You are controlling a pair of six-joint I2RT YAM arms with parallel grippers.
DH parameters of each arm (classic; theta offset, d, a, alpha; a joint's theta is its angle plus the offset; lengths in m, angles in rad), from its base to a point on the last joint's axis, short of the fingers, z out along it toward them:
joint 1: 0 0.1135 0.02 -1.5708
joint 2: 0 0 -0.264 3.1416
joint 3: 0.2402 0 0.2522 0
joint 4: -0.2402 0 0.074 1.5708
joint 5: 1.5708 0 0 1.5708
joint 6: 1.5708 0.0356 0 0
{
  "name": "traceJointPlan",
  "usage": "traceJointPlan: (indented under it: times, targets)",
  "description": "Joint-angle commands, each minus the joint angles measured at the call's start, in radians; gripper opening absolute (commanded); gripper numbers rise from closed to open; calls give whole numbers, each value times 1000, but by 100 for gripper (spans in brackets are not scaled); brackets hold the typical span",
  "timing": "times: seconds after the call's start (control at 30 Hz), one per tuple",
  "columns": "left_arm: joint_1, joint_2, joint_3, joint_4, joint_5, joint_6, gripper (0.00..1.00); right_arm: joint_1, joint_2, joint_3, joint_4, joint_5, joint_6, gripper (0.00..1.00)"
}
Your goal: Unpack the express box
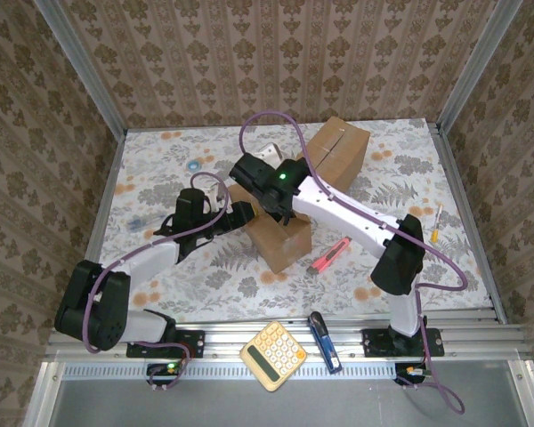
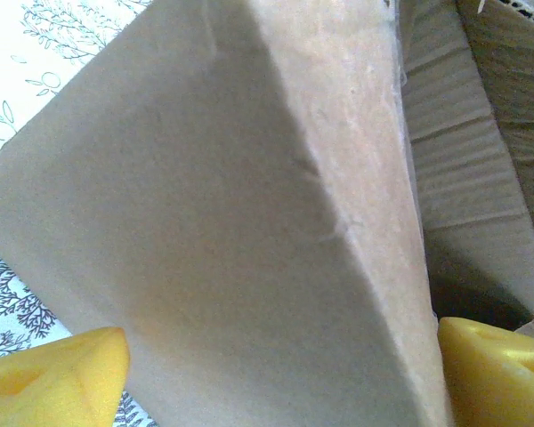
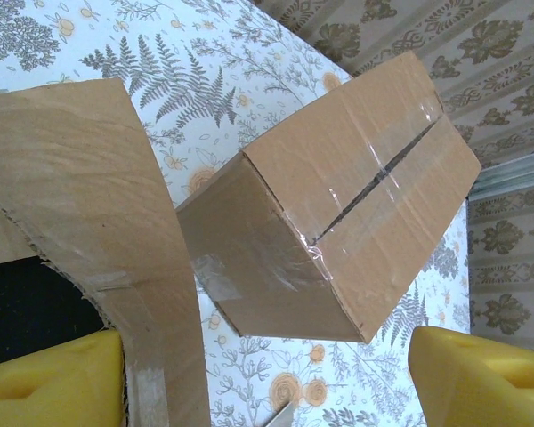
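The tabletop carries two brown boxes. The express box sits at its centre, turned askew to the edges, its long axis running from back-left to near-right and its open top facing up. It is plain cardboard with raised flaps, a dark inside and a strip of clear tape on one flap. A sealed box, taped along its seam, lies just behind it near the back edge, on the opposite slant.

The left pincer is at the open box's left side, spread wide with a flap between its fingers. The right pincer hangs over the open top, released, with a flap beside one finger.

A calculator and a blue tool lie on the near rail. A red knife lies just right of the open box. A pen is by the right edge.
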Motion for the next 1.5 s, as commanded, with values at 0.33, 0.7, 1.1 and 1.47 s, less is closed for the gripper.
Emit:
traceJointPlan:
  times: [0.33,0.7,1.1,1.47]
  targets:
    - [13,13,-84,-315,-63,108,88,-135,-137,-59,31,91,-2,80]
    - [16,-5,-57,-344,-66,116,88,-116,-152,-104,103,-63,-95,85]
    - [16,-30,77,-388,-30,132,89,-106,-123,-68,89,-339,-110,88]
    - [14,-59,336,-506,5,192,94,-107,-97,-72,66,-449,-109,84]
